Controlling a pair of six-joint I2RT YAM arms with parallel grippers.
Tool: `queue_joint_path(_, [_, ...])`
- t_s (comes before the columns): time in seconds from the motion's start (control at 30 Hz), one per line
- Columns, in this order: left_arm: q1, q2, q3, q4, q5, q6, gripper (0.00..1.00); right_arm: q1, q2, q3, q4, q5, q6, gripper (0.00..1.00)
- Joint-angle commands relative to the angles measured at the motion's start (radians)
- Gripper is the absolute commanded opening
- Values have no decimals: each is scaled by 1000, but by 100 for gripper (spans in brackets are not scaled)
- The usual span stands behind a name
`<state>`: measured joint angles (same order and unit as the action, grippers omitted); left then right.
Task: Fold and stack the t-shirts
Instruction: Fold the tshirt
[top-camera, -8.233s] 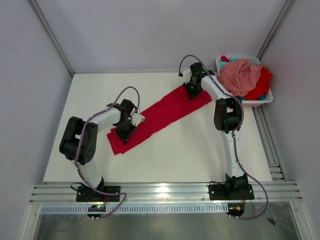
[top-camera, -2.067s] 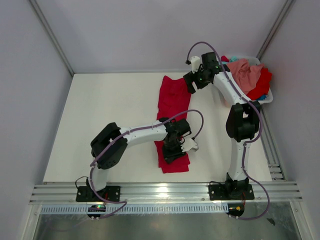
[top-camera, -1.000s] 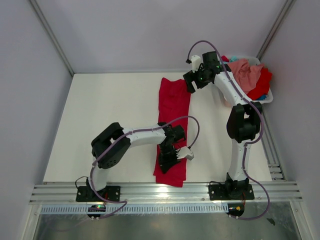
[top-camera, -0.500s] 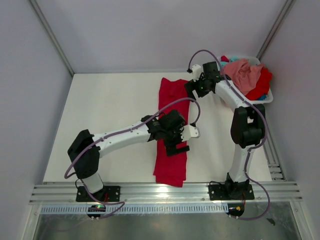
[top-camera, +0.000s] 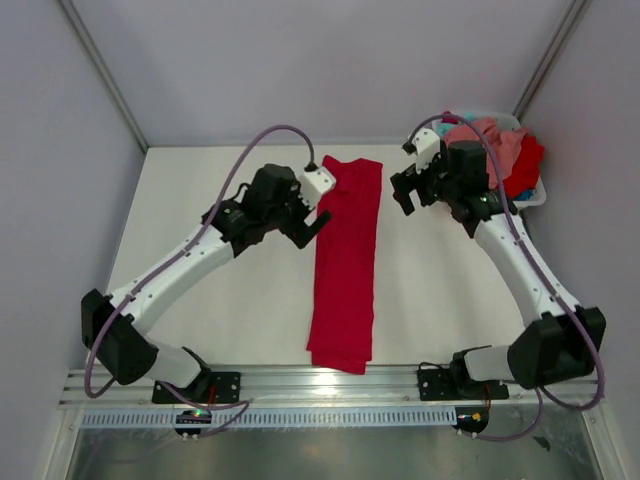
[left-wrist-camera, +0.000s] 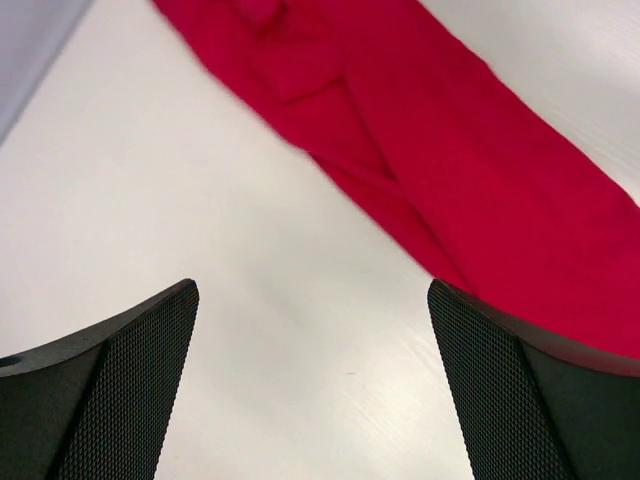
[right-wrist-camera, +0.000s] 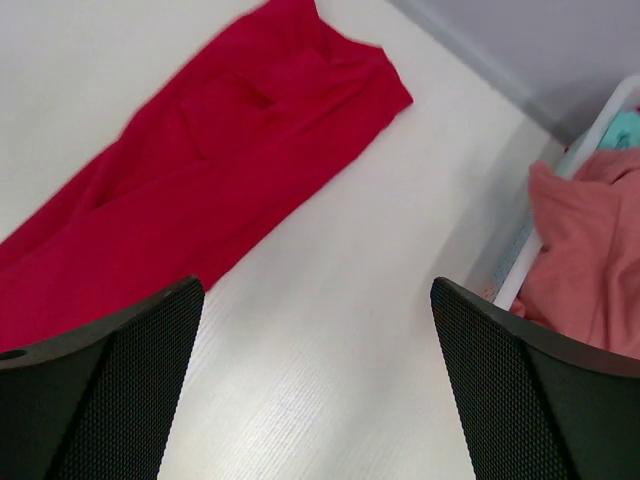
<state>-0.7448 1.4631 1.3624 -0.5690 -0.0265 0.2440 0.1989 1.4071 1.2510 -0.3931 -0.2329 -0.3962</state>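
Note:
A bright red t-shirt (top-camera: 345, 265), folded into a long narrow strip, lies flat down the middle of the table; it also shows in both wrist views (left-wrist-camera: 450, 170) (right-wrist-camera: 200, 180). My left gripper (top-camera: 312, 226) (left-wrist-camera: 312, 380) hovers open over bare table just left of the strip's far half. On the strip's right near its far end, my right gripper (top-camera: 402, 192) (right-wrist-camera: 315, 380) is open over bare table too. A salmon pink t-shirt (top-camera: 497, 140) (right-wrist-camera: 590, 250), another red one (top-camera: 528, 160) and a bit of teal cloth (right-wrist-camera: 625, 130) sit piled in the basket.
The white plastic basket (top-camera: 522, 205) (right-wrist-camera: 520, 270) stands at the table's far right corner, partly behind my right arm. Grey walls close in the table on three sides, and a metal rail (top-camera: 330, 385) runs along the near edge.
Both grippers have let go of the red shirt and opened. The left arm swung from the strip's near end to its far left; the right pulled back to the right.

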Motion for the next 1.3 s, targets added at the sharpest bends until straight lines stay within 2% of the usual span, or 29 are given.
queue_joint_path(0.0, [55, -93, -2, 15, -26, -31, 99, 0, -161, -19, -82, -176, -61, 99])
queue_joint_path(0.1, [55, -128, 9, -102, 80, 33, 99, 0, -194, -34, -269, -270, -133, 99])
queue_joint_path(0.2, [55, -188, -19, -199, 183, 98, 95, 2, -238, -97, -375, -267, -205, 99])
queue_joint_path(0.37, [55, -247, -83, -366, 351, 169, 93, 0, -347, -200, -426, -233, -254, 100])
queue_joint_path(0.53, [55, -233, -118, -521, 450, 245, 92, 0, -367, -246, -475, -235, -293, 99])
queue_joint_path(0.6, [55, -225, -137, -531, 493, 252, 92, 0, -362, -269, -474, -246, -299, 99])
queue_joint_path(0.73, [55, -164, -152, -551, 583, 273, 88, 2, -339, -289, -483, -279, -320, 99])
queue_joint_path(0.8, [53, -91, -149, -591, 602, 287, 83, 2, -327, -295, -487, -295, -331, 99])
queue_joint_path(0.87, [50, -32, -135, -615, 606, 294, 78, 2, -310, -298, -492, -304, -337, 99])
queue_joint_path(0.93, [39, -23, -149, -600, 606, 293, 78, 5, -304, -314, -484, -312, -340, 99])
queue_joint_path(1.03, [-11, -50, -195, -496, 510, 256, 80, 22, -306, -352, -432, -296, -331, 99])
queue_joint_path(1.07, [-30, -70, -209, -459, 426, 239, 82, 39, -304, -367, -419, -292, -328, 99])
queue_joint_path(1.1, [-48, -81, -229, -368, 390, 195, 82, 45, -301, -374, -403, -286, -310, 99])
queue_joint_path(1.27, [-130, -125, -298, -250, 249, 161, 81, 77, -296, -386, -343, -287, -270, 99])
